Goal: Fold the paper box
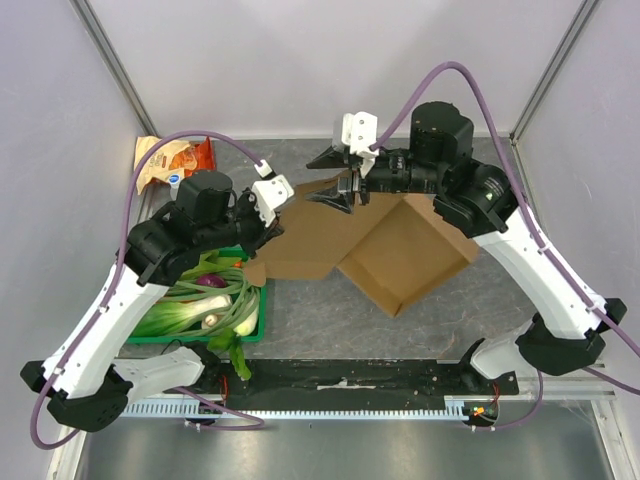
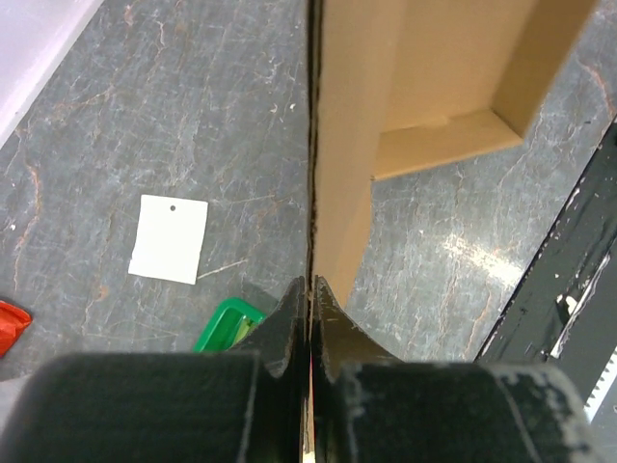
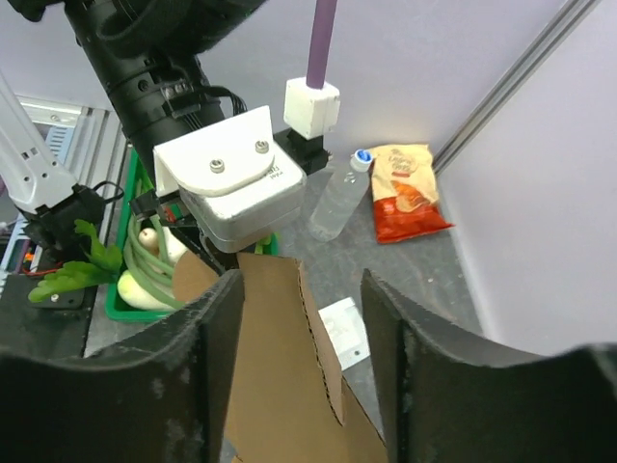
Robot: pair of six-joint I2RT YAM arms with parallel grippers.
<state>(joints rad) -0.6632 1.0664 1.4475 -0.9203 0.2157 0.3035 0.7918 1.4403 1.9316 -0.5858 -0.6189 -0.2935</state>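
We clamp our left gripper [image 2: 308,294] on the plain brown corrugated cardboard box [image 1: 400,250]'s left flap, likely steadying it, while our right gripper [image 3: 301,289] closes around another flap, not yet clamped.

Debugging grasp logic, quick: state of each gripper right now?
left gripper: shut on an edge of the paper box.
right gripper: open, a box flap between its jaws, not clamped.
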